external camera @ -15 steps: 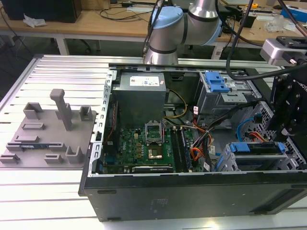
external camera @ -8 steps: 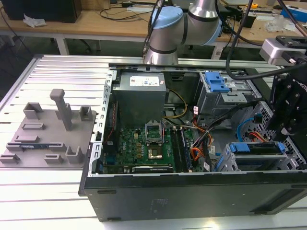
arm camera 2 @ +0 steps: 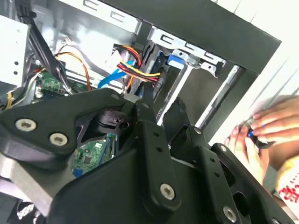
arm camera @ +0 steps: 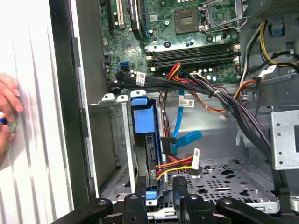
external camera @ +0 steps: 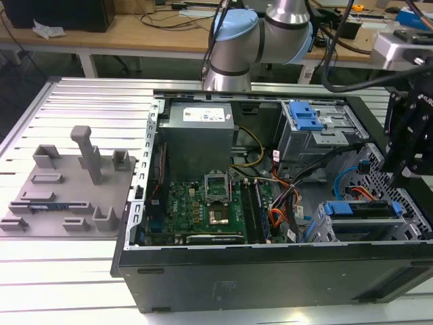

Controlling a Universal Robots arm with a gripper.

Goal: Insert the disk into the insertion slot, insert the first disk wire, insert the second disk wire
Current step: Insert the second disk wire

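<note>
The arm (external camera: 260, 34) is bending at its silver and light-blue joints at the top of the exterior view. Its black wrist assembly (external camera: 408, 132) is hanging at the exterior view's right. In the first wrist view the claw (arm camera: 159, 185) is holding its two black fingers (arm camera: 180, 186) apart, with a clear gap between them, and is gripping nothing. In the second wrist view its black linkage bars (arm camera 2: 154, 140) are spreading outward.

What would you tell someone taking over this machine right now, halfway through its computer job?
The gripper is open, above the case near the end of the disk.
The disk stands in the insertion slot: that step looks done.
The first disk wire has its plug at the disk's side; seating unclear.
The second disk wire lies beside it; plugged or not, cannot tell.
A hand rests outside the case.
</note>
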